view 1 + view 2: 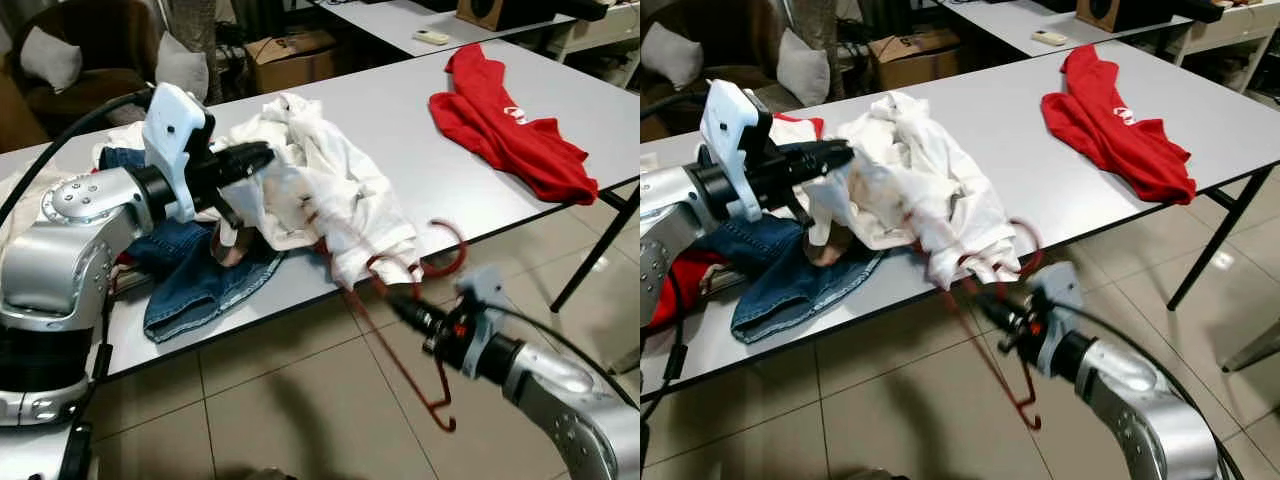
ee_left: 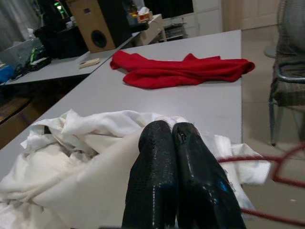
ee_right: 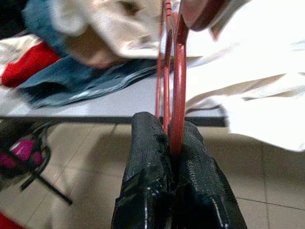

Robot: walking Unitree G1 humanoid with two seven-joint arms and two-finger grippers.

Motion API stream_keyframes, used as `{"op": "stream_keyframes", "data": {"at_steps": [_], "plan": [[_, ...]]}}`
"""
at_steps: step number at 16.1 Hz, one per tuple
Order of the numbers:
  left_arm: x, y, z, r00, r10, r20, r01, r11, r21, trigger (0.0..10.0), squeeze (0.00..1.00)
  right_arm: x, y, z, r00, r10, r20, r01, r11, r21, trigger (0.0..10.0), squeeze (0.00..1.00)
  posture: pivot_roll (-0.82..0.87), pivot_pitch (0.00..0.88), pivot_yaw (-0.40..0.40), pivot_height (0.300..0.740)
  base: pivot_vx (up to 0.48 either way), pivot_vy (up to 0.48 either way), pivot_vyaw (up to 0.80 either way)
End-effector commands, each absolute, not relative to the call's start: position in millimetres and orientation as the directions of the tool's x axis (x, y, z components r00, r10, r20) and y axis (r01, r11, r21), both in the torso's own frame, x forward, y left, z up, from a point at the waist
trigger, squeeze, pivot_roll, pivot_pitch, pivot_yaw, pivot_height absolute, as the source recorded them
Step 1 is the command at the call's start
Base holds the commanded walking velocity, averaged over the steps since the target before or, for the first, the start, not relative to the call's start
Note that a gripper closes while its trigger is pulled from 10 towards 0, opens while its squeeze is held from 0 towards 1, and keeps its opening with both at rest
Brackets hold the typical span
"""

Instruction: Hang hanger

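Observation:
A red wire hanger [image 1: 398, 352] hangs off the table's front edge, its upper part tucked into a crumpled white shirt [image 1: 340, 195] and its hook [image 1: 452, 243] curling out to the right. My right gripper [image 1: 398, 302] is below the table edge, shut on the hanger's wires [image 3: 177, 95]. My left gripper [image 1: 262, 158] reaches in from the left over the pile, shut and empty, with the white shirt [image 2: 95, 167] at its tips [image 2: 167, 128]. The shirt lies partly over the blue jeans [image 1: 195, 280].
A red garment [image 1: 505, 125] lies spread on the grey table [image 1: 400, 110] to the right. A black table leg [image 1: 595, 250] stands at the right over tiled floor [image 1: 290, 400]. Behind are a cardboard box [image 1: 290, 55], an armchair with cushions [image 1: 50, 55] and a second table [image 1: 400, 20].

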State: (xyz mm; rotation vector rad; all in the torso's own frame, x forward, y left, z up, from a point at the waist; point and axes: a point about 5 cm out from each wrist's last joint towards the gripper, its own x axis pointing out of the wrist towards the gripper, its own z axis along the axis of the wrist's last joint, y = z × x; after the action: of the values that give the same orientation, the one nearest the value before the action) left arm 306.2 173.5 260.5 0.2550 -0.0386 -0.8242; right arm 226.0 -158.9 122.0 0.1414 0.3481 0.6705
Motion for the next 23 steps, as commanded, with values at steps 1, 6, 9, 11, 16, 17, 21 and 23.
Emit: {"op": "stream_keyframes", "data": {"at_steps": [1,6,9,11,16,17,21,23], "plan": [[302,173,264,0.661,-0.747,-0.074,0.737,0.629,0.247,0.0,0.0,231,-164,121,0.761,0.59,-0.27,-0.537,0.806,0.247,10.0,0.0,-0.08,0.0,0.103,0.74,0.0,0.0,0.0],[301,176,271,0.661,-0.748,-0.048,0.735,0.634,0.238,0.0,0.0,251,-177,143,0.861,0.498,-0.101,-0.448,0.838,0.31,10.0,0.0,-0.07,0.0,0.099,0.74,0.0,0.0,0.0],[304,173,272,0.672,-0.74,-0.028,0.725,0.65,0.228,0.0,0.0,240,-161,136,0.764,0.628,-0.15,-0.553,0.757,0.348,10.0,0.0,-0.07,0.0,0.099,0.74,0.0,0.0,0.0],[303,166,274,0.647,-0.762,-0.003,0.746,0.633,0.206,0.0,0.0,236,-153,123,0.725,0.654,-0.216,-0.56,0.742,0.369,10.0,0.0,-0.07,0.0,0.099,0.74,0.0,0.0,0.0],[301,149,262,0.597,-0.801,-0.043,0.794,0.583,0.171,0.0,0.0,263,-143,117,0.742,0.631,-0.226,-0.506,0.748,0.43,10.0,0.0,-0.05,0.0,0.11,0.74,0.0,0.0,0.0],[301,151,259,0.599,-0.797,-0.084,0.794,0.577,0.193,0.0,0.0,273,-142,118,0.758,0.615,-0.218,-0.485,0.754,0.442,10.0,0.0,-0.04,0.0,0.111,0.74,0.0,0.0,0.0],[298,162,246,0.622,-0.755,-0.21,0.78,0.574,0.248,0.0,0.0,288,-140,126,0.812,0.573,-0.112,-0.424,0.711,0.561,10.0,0.0,-0.01,0.0,0.112,0.74,0.0,0.0,0.0],[293,160,234,0.592,-0.759,-0.27,0.805,0.541,0.243,0.0,0.0,296,-135,127,0.845,0.532,-0.057,-0.367,0.654,0.661,10.0,0.0,0.0,0.0,0.111,0.74,0.0,0.0,0.0]]}}
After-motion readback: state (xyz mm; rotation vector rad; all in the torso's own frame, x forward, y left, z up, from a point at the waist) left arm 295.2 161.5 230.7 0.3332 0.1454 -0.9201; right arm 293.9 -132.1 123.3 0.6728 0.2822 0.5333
